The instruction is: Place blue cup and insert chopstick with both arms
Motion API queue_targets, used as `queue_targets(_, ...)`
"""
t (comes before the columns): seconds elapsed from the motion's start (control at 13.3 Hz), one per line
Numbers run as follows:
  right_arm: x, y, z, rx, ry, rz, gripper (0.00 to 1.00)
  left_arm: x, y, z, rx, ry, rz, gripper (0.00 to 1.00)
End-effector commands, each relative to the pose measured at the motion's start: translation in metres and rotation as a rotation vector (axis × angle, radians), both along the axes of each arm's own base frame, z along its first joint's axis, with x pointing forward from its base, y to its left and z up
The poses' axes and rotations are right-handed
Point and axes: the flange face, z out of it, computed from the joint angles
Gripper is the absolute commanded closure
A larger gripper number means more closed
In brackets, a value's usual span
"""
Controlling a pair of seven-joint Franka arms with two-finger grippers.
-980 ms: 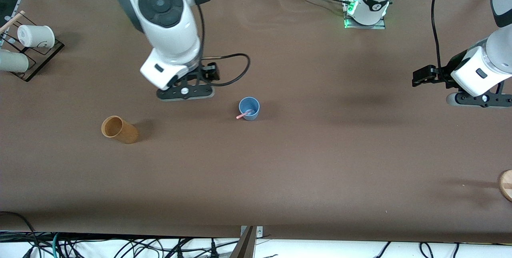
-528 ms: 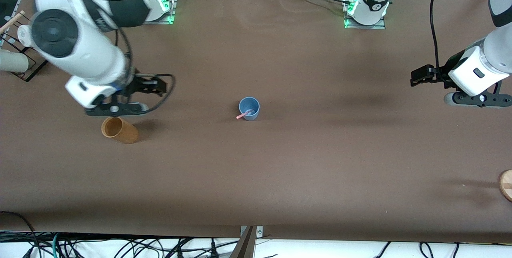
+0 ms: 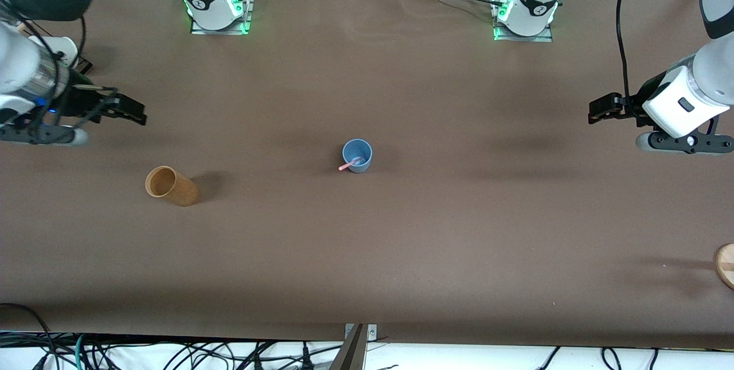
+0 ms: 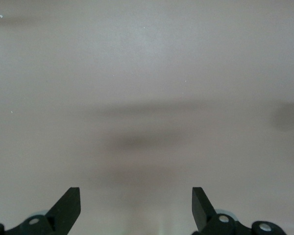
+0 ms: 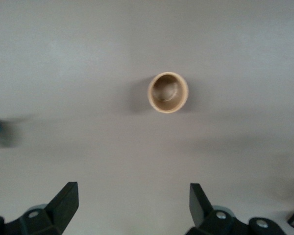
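Mid-frame on the bench [image 3: 459, 232], blue cup [image 3: 358, 155] stands upright with the chopstick [image 3: 349, 164] leaning inside. Your left end effector [image 4: 136, 201] and right end effector [image 5: 134, 199] both hang spread and empty over bench edges. The right one is still moving, toward the rack.

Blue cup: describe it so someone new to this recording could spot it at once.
On the brown table, look near the middle, about midway between the two arms' ends. The blue cup stands upright there, alone, with a pink chopstick leaning out over its rim. The tan cup, toward the right arm's end, is taller, brown and holds no stick.
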Motion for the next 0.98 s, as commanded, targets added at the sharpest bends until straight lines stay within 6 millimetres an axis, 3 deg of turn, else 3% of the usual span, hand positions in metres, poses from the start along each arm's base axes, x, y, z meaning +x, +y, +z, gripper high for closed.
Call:
queue_targets(0.0, -0.019, -0.016, 0.021, -0.005, -0.041, 0.006, 0.0, -0.001, 0.001, 0.002, 0.008, -0.008, -0.023, 0.0)
queue_targets(0.3, -0.028, -0.021, 0.034, -0.038, -0.05, 0.017, 0.0, -0.001, 0.001, 0.002, 0.009, -0.008, -0.018, 0.0)
queue_targets(0.6, -0.022, -0.03, 0.027, -0.039, -0.065, 0.003, 0.0, -0.002, -0.003, 0.002, 0.009, -0.007, -0.023, 0.0)
queue_targets(0.9, -0.015, -0.022, 0.019, -0.029, -0.072, 0.002, 0.0, -0.001, 0.002, 0.002, 0.008, -0.008, -0.021, 0.0)
